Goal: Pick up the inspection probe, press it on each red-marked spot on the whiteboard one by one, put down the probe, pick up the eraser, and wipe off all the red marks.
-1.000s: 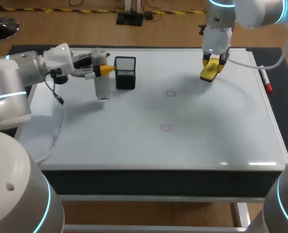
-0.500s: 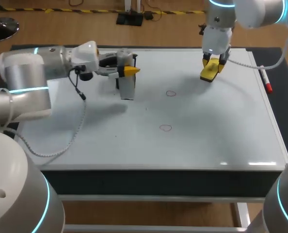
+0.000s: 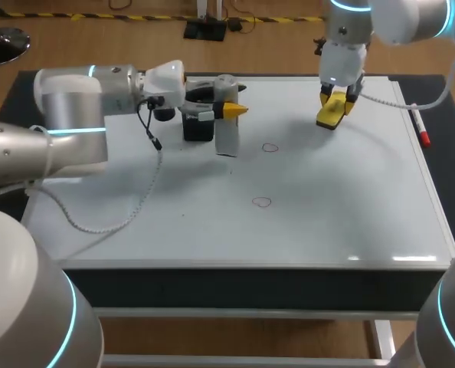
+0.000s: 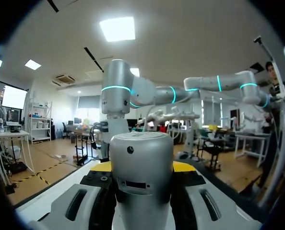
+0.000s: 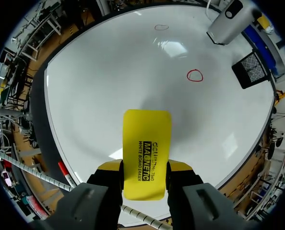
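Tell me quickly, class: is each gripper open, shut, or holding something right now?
Left gripper: shut on the silver cylindrical inspection probe.
Right gripper: shut on the yellow rectangular eraser.

Probe [image 4: 141, 177] btm cut off; mesh holder [image 3: 199, 131] 1/2 hidden.
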Controlling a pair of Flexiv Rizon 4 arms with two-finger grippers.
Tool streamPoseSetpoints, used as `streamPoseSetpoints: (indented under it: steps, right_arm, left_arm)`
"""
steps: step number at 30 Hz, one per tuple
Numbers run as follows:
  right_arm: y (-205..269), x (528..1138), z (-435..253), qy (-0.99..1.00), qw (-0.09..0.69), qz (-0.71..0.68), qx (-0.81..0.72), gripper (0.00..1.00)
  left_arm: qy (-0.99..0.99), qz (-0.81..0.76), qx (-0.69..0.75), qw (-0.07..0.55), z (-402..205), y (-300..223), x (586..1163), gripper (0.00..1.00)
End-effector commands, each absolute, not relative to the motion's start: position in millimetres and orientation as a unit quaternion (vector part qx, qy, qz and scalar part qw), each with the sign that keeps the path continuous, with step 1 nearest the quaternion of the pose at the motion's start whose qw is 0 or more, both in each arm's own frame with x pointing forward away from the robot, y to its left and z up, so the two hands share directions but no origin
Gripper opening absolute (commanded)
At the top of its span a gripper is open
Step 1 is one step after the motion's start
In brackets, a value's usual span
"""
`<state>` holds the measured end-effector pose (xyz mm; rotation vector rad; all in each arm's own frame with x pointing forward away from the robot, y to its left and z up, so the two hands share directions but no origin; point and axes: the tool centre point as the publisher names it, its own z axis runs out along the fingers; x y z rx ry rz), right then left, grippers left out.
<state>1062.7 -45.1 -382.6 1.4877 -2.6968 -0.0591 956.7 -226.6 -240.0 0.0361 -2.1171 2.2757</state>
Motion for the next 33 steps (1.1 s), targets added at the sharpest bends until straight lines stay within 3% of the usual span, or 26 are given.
streamPoseSetpoints:
  steps: [1, 33]
  right_arm:
    - [-46.1, 1062.9, -381.6, -0.874, 0.031, -0.018, 0.484, 0.0]
    - [-46.1, 1062.9, -381.6, -0.874, 0.031, -0.018, 0.484, 0.0]
  left_arm:
    - [-0.675, 0.737, -0.008, 0.037, -247.2, -236.3, 965.1, 0.0]
    - [-0.67, 0.742, -0.004, 0.015, -265.1, -307.2, 988.5, 0.0]
